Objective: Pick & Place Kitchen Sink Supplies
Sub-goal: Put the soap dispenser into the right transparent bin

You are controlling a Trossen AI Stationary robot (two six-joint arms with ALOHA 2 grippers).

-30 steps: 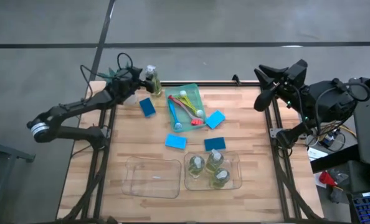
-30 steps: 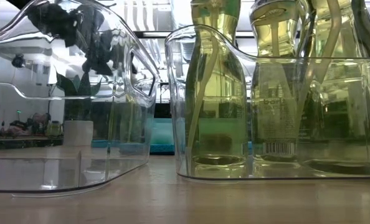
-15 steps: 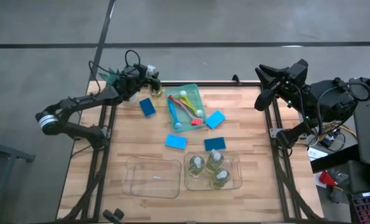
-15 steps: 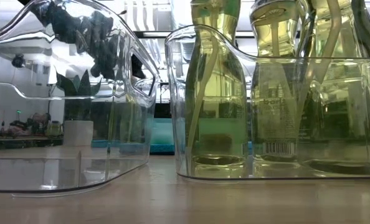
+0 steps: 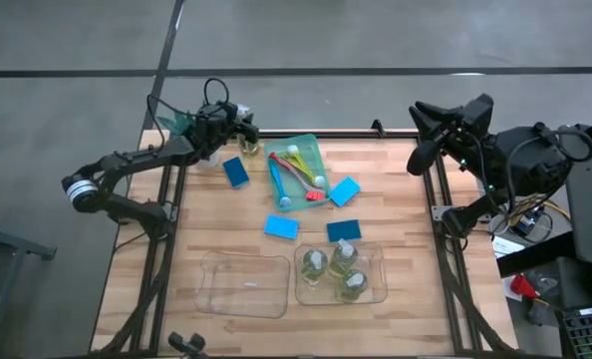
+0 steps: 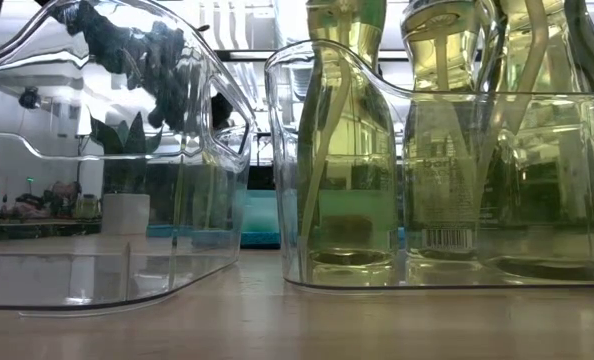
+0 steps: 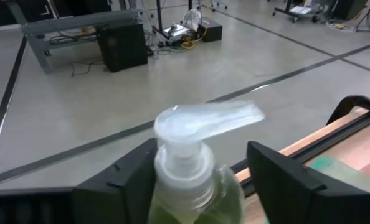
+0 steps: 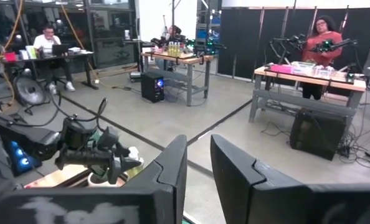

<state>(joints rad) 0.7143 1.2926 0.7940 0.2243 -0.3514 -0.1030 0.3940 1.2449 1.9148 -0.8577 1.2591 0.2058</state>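
1. The left tool (image 5: 238,118) is up at the far left corner of the table (image 5: 396,229), and its two fingers sit on either side of a soap bottle (image 7: 194,186). The wrist view shows the white pump head sticking up right between them, and they are still closing around that bottle.
2. Just beside that tool, toward the table's middle, a blue sponge (image 5: 235,172) lies flat on the wood. Past it is the green tray (image 5: 311,150) with the blue, red and yellow brushes (image 5: 298,175) piled on it.
3. Three more sponges (image 5: 281,226) lie further out from the left tool, around the tray's near end.
4. Three bottles (image 5: 338,267) stand in the right-hand clear bin (image 5: 376,289). The other bin (image 5: 242,284) sits just beside it.
5. The right tool (image 5: 421,125) hangs off the table's far right edge, well apart from everything. Its fingers are close together with a thin gap, holding nothing.
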